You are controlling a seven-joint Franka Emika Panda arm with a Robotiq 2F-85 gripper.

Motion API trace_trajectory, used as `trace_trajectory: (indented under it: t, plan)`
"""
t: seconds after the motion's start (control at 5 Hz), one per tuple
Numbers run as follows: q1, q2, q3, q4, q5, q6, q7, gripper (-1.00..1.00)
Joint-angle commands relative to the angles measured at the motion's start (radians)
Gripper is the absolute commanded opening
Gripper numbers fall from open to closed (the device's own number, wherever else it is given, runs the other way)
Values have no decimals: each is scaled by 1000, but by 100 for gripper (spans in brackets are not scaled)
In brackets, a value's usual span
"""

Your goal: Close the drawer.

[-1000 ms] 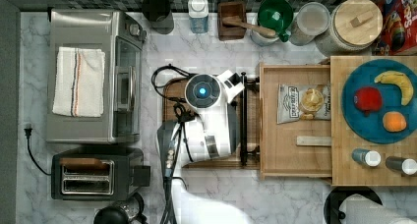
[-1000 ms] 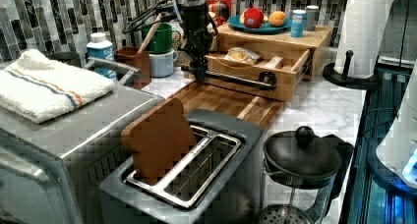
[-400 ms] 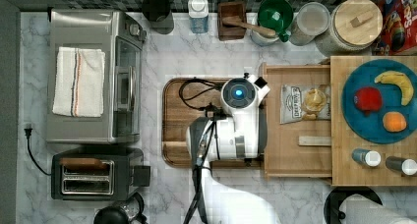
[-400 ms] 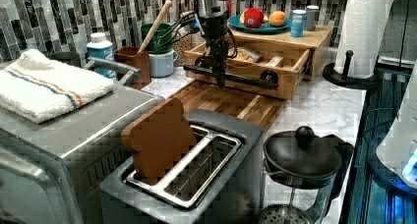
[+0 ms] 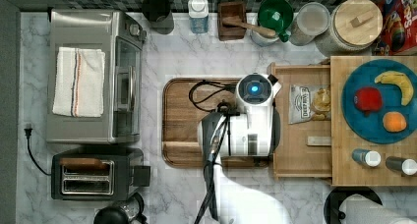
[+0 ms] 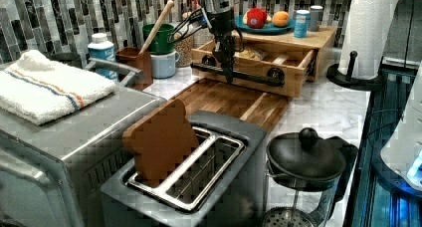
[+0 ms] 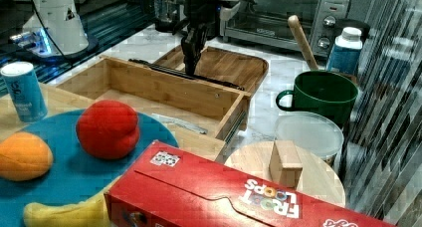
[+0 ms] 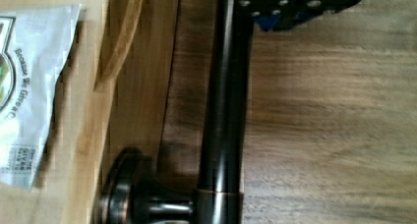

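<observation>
Light wood is what I am working with: the drawer (image 5: 300, 121) sits right of centre in the top view, pulled out from under the thick slab (image 5: 373, 175) that carries a blue plate (image 5: 351, 84) of fruit. A snack bag (image 5: 310, 103) lies on its pale floor. Across its front runs a dark metal bar handle (image 6: 239, 73), seen middle-upper in the left view.

My gripper (image 6: 228, 72) hangs straight down at that handle, over the edge of the dark board (image 5: 182, 121) on the marble bench (image 5: 196, 47). In the right view, upper centre, its tip (image 7: 190, 67) meets the bar on the outer side of the drawer front. The wrist view looks along the bar (image 8: 223, 111) with a dark part of the hand close against it. The jaws are pressed together.

The drawer looks partly in, in my judgement, with much of its floor still open to view.

To finish well, I would push level and square to the drawer front, near the middle of the bar, so the tray does not skew on its runners. I would keep the height steady, so the tip neither slips over the bar nor scrapes the board, and ease off as the front nears the slab.
</observation>
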Motion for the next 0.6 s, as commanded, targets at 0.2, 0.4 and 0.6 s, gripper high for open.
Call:
trace_trajectory:
  t: [0.2, 0.4, 0.6]
  plan:
    - [-196, 81, -111, 232, 17, 56, -266, -100]
    - [-230, 67, -131, 244, 14, 35, -244, -100]
    - [-301, 37, -94, 261, -25, -8, -236, -100]
